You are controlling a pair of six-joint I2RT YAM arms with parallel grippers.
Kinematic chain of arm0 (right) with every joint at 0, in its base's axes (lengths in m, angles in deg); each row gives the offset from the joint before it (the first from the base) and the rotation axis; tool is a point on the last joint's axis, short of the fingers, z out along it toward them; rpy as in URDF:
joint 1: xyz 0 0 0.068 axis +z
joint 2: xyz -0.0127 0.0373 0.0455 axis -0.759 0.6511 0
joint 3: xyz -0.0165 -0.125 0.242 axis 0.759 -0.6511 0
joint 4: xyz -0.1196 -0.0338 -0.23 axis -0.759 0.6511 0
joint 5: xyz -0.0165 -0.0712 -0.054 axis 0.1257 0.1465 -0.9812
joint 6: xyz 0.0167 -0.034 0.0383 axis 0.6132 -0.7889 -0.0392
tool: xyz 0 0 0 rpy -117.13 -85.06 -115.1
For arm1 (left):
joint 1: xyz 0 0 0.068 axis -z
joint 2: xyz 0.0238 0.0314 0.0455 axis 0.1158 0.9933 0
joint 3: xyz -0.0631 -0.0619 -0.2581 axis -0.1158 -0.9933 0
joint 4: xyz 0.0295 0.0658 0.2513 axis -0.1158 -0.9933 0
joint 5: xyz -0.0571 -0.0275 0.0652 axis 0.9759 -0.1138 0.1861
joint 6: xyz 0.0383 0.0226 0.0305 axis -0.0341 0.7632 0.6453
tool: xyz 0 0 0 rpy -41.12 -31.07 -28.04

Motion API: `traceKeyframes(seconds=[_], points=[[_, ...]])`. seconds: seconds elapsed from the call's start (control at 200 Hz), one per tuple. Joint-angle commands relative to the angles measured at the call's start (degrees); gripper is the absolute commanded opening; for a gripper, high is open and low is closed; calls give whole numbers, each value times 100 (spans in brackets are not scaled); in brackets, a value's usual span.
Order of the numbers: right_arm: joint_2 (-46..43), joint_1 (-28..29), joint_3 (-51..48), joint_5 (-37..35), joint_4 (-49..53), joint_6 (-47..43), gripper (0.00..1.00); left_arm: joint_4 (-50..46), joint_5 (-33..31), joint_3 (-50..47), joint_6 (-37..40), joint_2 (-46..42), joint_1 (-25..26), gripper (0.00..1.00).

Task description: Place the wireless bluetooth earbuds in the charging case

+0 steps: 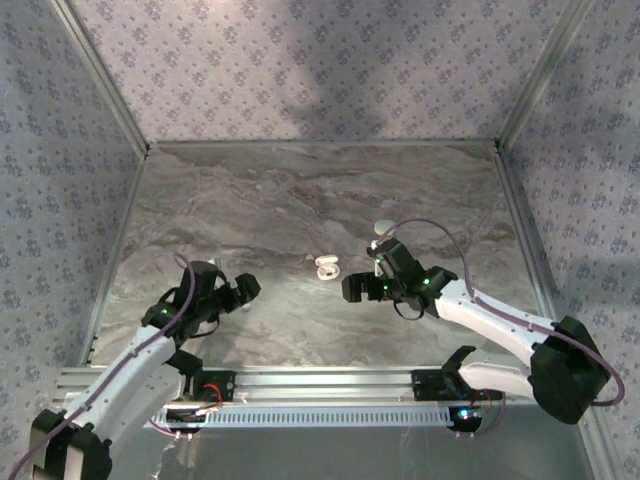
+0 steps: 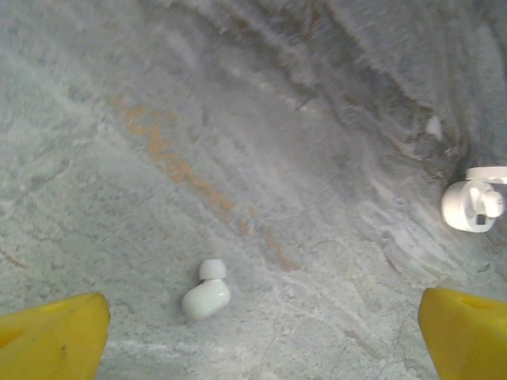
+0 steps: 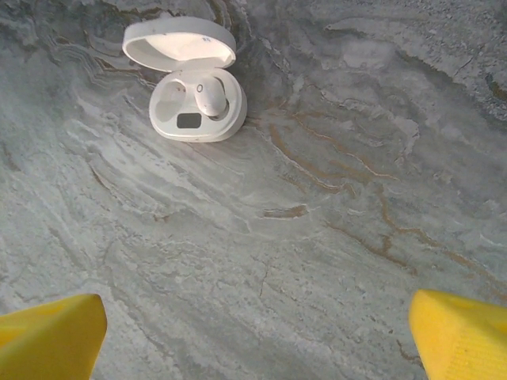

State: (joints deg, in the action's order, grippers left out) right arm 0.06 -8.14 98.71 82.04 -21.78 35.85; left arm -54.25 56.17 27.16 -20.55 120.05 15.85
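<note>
Marble-patterned tabletop [image 1: 300, 190] carries a white charging case [image 3: 194, 127] with its lid [image 3: 178, 43] flipped up. One earbud [image 3: 211, 95] is seated in one of the two wells. A second earbud [image 2: 206, 293] lies loose on the stone, apart from the case and just ahead of the left gripper [image 2: 257, 340], whose yellow fingers [image 2: 51, 336] stand wide apart, holding nothing. The right gripper [image 3: 253, 336] is also spread wide and empty, facing the case.
</note>
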Motion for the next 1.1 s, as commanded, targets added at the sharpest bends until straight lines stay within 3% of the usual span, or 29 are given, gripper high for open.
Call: traceKeyframes(seconds=[0.0, 0.13, 0.595, 0.76, 1.094], points=[[218, -89, 75, 347, -152, -594, 100, 253, 875, -94, 71, 366, -280, 100], [150, -68, -197, 815, -604, -829, 97, 561, 993, -38, 124, 766, -333, 100], [163, 25, -321, 581, -727, -960, 90, 1156, 1422, 432, 551, 1988, -448, 100], [201, 30, -326, 546, -743, -957, 90, 1028, 1477, 569, 535, 1812, -442, 100], [-165, 18, -627, 40, -1072, -974, 90, 167, 886, 832, 726, 1174, -448, 100]])
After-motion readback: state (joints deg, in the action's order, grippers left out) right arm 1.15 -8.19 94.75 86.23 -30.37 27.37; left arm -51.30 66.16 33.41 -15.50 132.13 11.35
